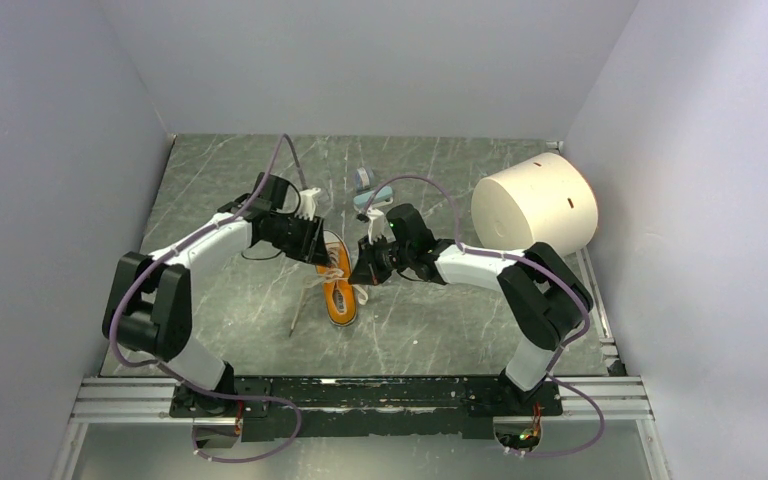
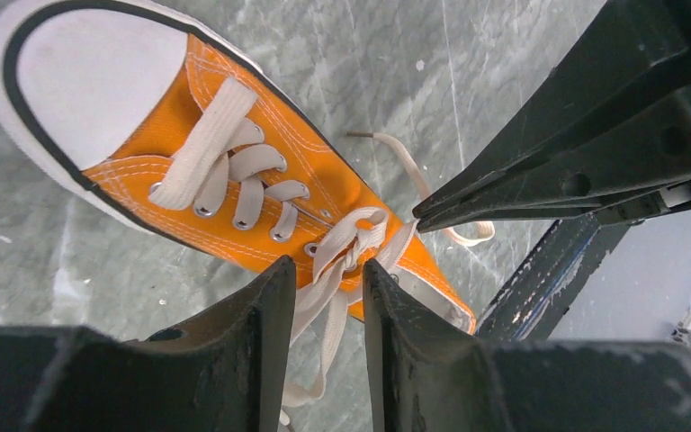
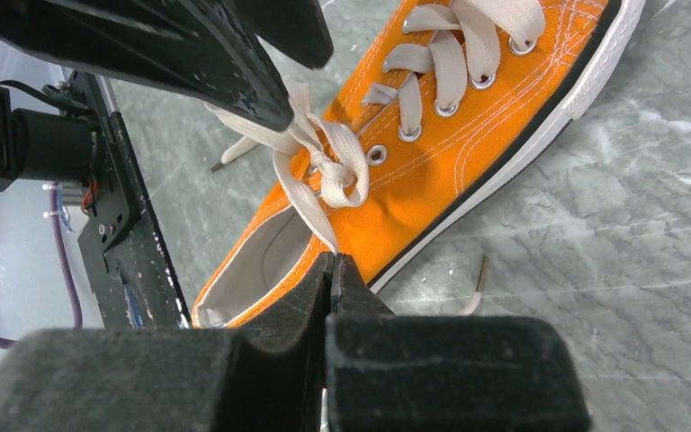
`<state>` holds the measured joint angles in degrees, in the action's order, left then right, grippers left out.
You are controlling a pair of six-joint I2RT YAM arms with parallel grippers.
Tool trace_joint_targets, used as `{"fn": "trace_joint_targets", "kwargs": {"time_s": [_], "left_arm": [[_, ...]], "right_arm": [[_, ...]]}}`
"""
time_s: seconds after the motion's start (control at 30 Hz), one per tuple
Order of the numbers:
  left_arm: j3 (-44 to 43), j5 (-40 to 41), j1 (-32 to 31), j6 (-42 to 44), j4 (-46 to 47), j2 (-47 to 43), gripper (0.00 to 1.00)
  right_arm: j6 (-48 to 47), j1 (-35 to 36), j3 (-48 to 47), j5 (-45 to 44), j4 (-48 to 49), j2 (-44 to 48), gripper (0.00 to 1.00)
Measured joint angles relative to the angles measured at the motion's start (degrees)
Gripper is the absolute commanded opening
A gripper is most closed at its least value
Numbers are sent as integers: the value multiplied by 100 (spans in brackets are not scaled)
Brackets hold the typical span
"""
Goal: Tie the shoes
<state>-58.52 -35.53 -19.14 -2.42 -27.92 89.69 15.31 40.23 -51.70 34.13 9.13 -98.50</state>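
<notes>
The orange sneaker with white toe cap lies mid-table, toe toward the back. It also shows in the left wrist view and the right wrist view. Its cream laces are crossed into a loose knot near the top eyelets. My left gripper hangs over the shoe's left side, jaws apart, with two lace strands running loosely between them. My right gripper is at the shoe's right side, shut on a lace strand leading from the knot.
A large white cylinder lies on its side at the back right. Two small blue-and-white objects sit behind the shoe. One loose lace end trails on the table left of the shoe. Walls close in on three sides.
</notes>
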Motion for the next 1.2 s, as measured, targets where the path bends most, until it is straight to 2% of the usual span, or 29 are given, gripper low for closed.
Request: {"fn": "trace_joint_targets", "kwargs": {"time_s": [0.13, 0.43, 0.57, 0.8, 1.2], "left_arm": [[22, -144, -22, 31, 66, 157, 39], [129, -186, -118, 162, 170, 350, 33], [166, -177, -122, 181, 267, 422, 25], [192, -157, -122, 181, 404, 470, 5], [520, -424, -122, -50, 595, -186, 5]], "right_arm": [[31, 0, 0, -4, 44, 0, 0], [76, 0, 0, -4, 85, -2, 0], [74, 0, 0, -2, 85, -11, 0], [74, 0, -4, 17, 76, -103, 0], [254, 28, -188, 11, 66, -92, 0]]}}
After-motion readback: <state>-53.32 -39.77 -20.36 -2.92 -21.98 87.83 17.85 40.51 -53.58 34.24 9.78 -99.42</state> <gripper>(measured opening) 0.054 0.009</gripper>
